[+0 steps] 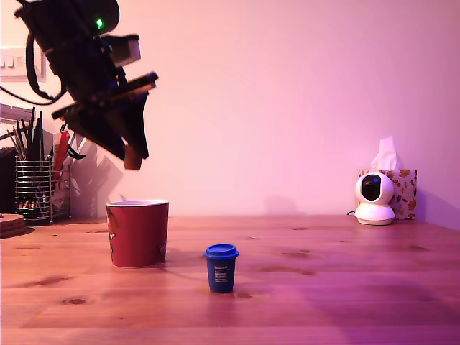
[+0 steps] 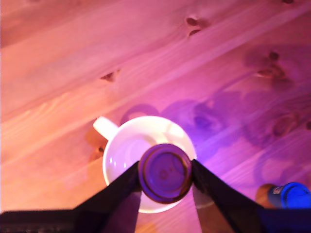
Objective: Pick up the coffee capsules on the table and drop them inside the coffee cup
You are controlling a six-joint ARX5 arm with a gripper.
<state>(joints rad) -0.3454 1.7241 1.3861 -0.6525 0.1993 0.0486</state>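
On the wooden table (image 1: 345,287), a blue capsule (image 1: 221,267) stands beside the red cup (image 1: 138,233); the wrist view shows the gripper (image 2: 165,177) clamped on a brown capsule (image 2: 165,173) above it.

From my seat the arm (image 1: 79,65) runs off the exterior view's top, the held capsule (image 2: 165,173) hides part of the cup (image 2: 127,145) mouth, and the blue capsule (image 2: 290,195) is blurred.

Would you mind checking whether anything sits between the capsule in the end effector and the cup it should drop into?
Nothing visible does. The end effector holds the brown capsule directly above the open mouth of the red cup, with only air between. The blue capsule stands apart on the table, at the exterior view's right of the cup.
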